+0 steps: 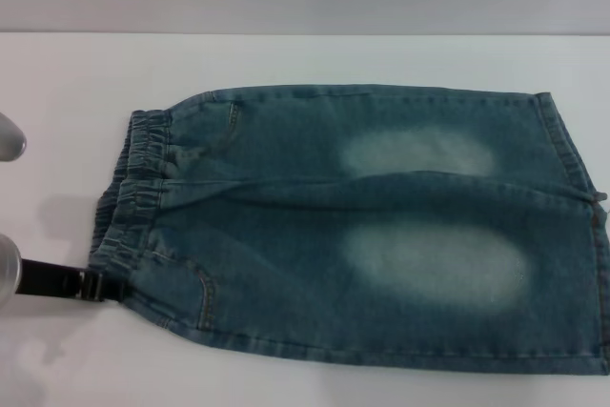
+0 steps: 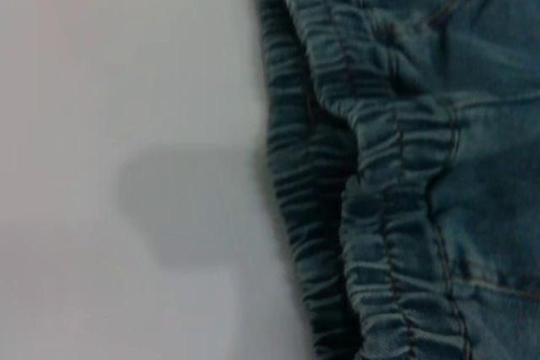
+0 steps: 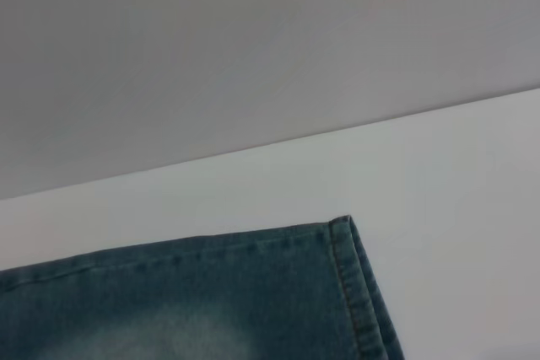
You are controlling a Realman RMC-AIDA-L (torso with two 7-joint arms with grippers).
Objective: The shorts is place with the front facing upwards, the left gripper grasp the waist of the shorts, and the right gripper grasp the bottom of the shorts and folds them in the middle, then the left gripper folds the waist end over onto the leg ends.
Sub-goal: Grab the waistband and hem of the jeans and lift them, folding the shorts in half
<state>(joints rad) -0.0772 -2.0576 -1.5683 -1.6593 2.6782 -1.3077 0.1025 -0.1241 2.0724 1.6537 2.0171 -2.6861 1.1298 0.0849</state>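
The blue denim shorts [image 1: 381, 235] lie flat on the white table [image 1: 315, 59], front up. Their elastic waist [image 1: 133, 188] points left and the leg ends [image 1: 583, 226] point right. My left gripper [image 1: 103, 287] reaches in low from the left, and its black tip touches the near corner of the waist. The left wrist view shows the gathered waist [image 2: 380, 208] close up, with bare table beside it and no fingers. A far corner of a leg hem [image 3: 348, 276] shows in the right wrist view. The right gripper is out of view.
Grey rounded parts of the left arm [image 1: 8, 135] sit at the left edge of the head view. The table's far edge [image 1: 305, 33] meets a plain grey wall. White table surface surrounds the shorts at the left and far sides.
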